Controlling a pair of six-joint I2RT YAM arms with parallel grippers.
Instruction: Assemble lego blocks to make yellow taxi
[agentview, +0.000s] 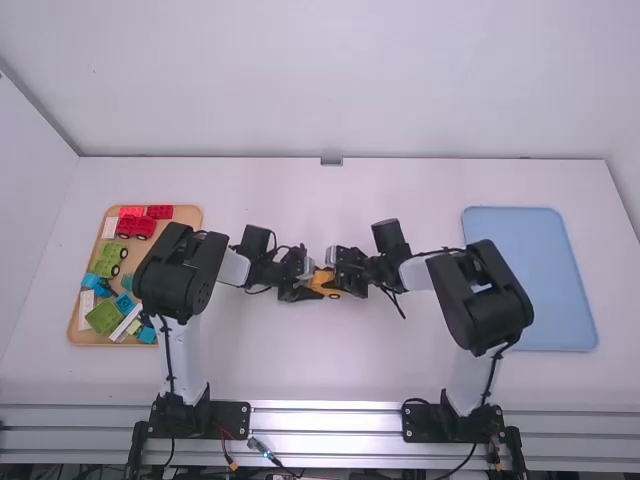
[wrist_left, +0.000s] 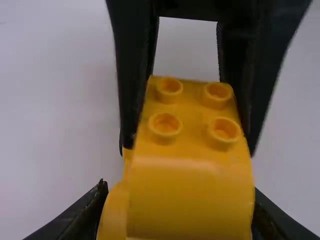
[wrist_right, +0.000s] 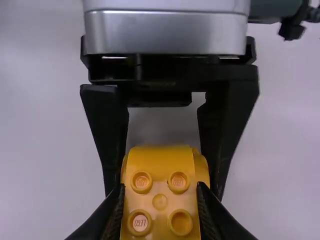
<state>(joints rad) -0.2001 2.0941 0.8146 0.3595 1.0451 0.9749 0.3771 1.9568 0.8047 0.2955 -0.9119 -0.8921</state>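
- So, left gripper (agentview: 308, 285) and right gripper (agentview: 338, 279) are both clamped on the yellow taxi (agentview: 324, 278), kinda blocking it
- block-filled tray (agentview: 190, 214) off left, blue tray (agentview: 530, 280) off right

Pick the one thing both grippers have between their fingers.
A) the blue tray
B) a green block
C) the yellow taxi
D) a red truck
C: the left gripper and right gripper each have a finger on either side of the yellow taxi.
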